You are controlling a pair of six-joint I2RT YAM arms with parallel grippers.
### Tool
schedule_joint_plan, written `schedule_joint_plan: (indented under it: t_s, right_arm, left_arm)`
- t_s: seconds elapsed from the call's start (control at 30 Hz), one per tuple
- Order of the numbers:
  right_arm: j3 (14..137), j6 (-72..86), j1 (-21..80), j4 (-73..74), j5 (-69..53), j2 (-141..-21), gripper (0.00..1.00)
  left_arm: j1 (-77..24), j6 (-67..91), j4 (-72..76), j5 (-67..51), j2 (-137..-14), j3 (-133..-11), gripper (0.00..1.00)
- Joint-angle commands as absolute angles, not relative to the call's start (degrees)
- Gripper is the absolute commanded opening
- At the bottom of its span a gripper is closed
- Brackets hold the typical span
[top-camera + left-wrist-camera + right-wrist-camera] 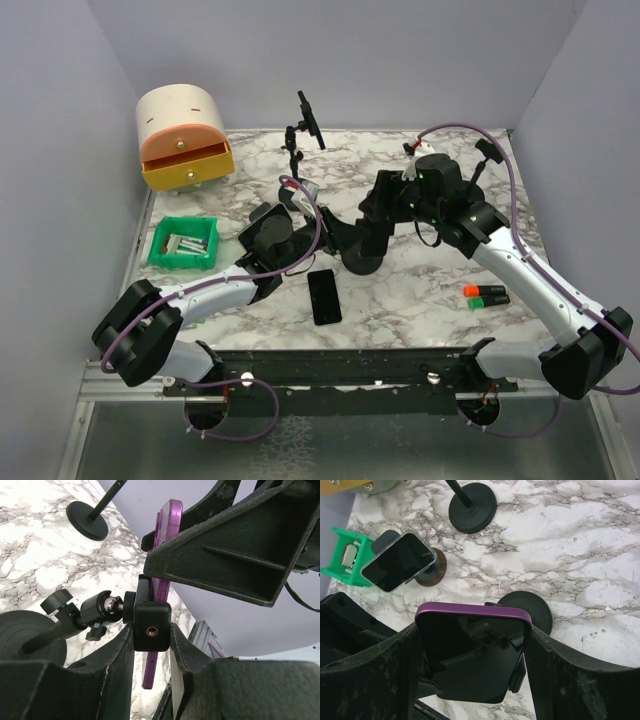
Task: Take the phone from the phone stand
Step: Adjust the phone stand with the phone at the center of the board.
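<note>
PLACE: robot lab test cell | SIGNS: blank walls [60, 150] boxing in a marbled table [420, 300] | two cabled arms [200, 295] bolted to a metal rail [330, 365] | PROPS: green bin [182, 243] left of the left end effector [338, 232]; markers [486, 295] right of the right end effector [378, 210]

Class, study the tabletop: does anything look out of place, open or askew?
The yellow drawer of the beige box, back left, hangs open. A black phone lies flat on the table near the front, on no stand.
</note>
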State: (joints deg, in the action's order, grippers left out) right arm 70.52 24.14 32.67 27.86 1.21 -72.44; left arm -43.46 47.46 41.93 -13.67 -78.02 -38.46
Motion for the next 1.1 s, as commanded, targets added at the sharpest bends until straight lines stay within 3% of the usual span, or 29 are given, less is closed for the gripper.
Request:
schedule_joint_plan:
  t_s: [0.0, 0.13, 0.43, 0.7, 1.07]
  right_arm:
    - [70.20, 20.28, 30.60, 30.57, 6.53, -71.91, 0.00]
    - [71.45, 20.65, 30.59, 30.90, 5.13, -72.15, 0.00]
    - [73.27, 19.89, 30.59, 31.44, 3.20, -72.71, 0.00]
    - [72.46, 25.48, 30.59, 30.96, 3.48, -72.56, 0.00]
    - [61.89, 48.51, 30.66, 22.73, 1.68, -67.74, 0.00]
  left_arm:
    - [-41.36, 49.50, 43.51, -14.51, -78.81, -38.91, 0.09]
    - [-41.37, 49.35, 43.51, -15.32, -79.32, -39.99, 0.29]
    - [-41.42, 48.24, 43.42, -15.04, -78.89, -40.00, 0.55]
    - [-41.44, 46.16, 43.42, -14.35, -77.47, -38.02, 0.66]
    - [-44.38, 37.87, 45.79, -9.42, -72.19, -31.82, 0.68]
